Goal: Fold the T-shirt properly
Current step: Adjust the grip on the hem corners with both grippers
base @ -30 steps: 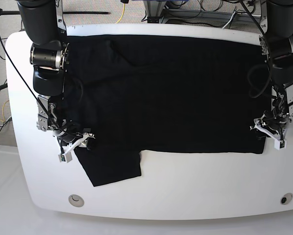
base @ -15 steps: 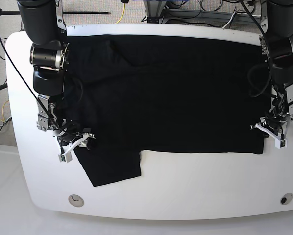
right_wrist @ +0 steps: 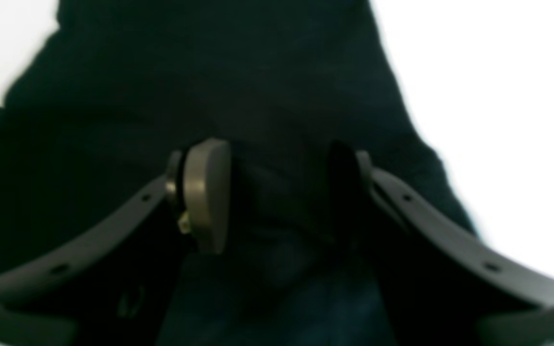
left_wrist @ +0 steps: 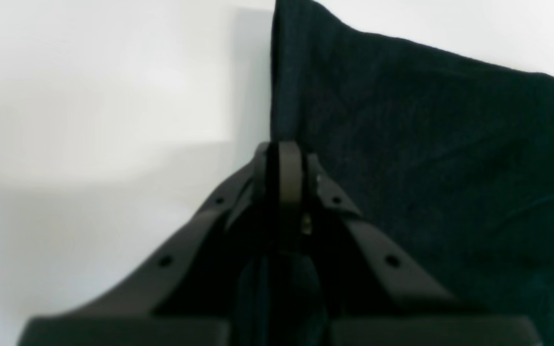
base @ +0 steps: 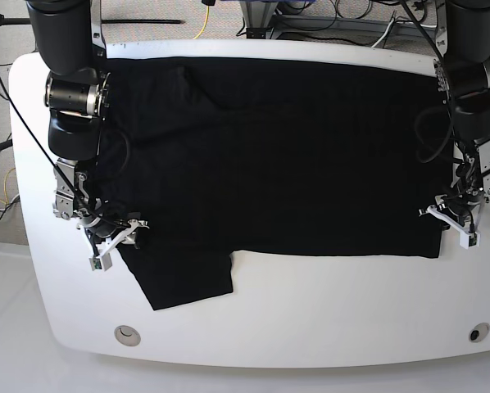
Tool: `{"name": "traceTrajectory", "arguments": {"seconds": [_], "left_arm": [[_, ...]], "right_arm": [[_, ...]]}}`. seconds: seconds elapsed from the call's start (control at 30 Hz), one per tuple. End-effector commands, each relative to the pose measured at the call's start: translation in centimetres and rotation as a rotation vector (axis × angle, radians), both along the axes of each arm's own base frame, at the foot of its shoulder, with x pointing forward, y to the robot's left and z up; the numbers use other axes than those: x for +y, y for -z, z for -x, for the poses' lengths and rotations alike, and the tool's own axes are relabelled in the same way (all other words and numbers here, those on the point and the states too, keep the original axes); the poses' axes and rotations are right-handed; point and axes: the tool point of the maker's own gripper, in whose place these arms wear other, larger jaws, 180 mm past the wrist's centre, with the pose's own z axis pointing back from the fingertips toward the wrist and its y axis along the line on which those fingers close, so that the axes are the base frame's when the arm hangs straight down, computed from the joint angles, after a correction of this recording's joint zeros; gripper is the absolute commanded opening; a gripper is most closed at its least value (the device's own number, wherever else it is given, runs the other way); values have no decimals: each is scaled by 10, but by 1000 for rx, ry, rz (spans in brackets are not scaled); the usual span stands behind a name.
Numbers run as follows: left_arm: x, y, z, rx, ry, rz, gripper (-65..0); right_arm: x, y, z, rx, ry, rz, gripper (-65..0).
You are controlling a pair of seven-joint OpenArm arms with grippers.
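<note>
My left gripper (left_wrist: 282,158) pinched tight on T-shirt (base: 294,155) edge; right gripper (right_wrist: 277,192) parted, straddling cloth.

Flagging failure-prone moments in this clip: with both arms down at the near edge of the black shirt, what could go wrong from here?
1. The left gripper has its jaws shut on only a thin edge of the black cloth T-shirt; lifting could pull the fabric free.
2. The right gripper has open jaws straddling bunched cloth. If it closes there, it may catch several layers and fold crookedly.
3. One sleeve trails toward the near edge of the white table and may drag unevenly.
</note>
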Motion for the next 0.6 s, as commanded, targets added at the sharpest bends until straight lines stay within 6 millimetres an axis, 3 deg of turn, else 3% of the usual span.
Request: {"name": "traceTrajectory", "arguments": {"seconds": [0.0,0.27,0.57], "left_arm": [[8,-19,-11,-44,0,-21,-650],[7,-19,-11,-45,3,-22,-650],[4,-15,-9,-38,6,-23,-650]], "right_arm": [[-46,-32,-20,-69,26,164,-327],[-65,-35,-23,-61,72,185,-326],[-62,-25,-22,-38,97,155,-321]]}}
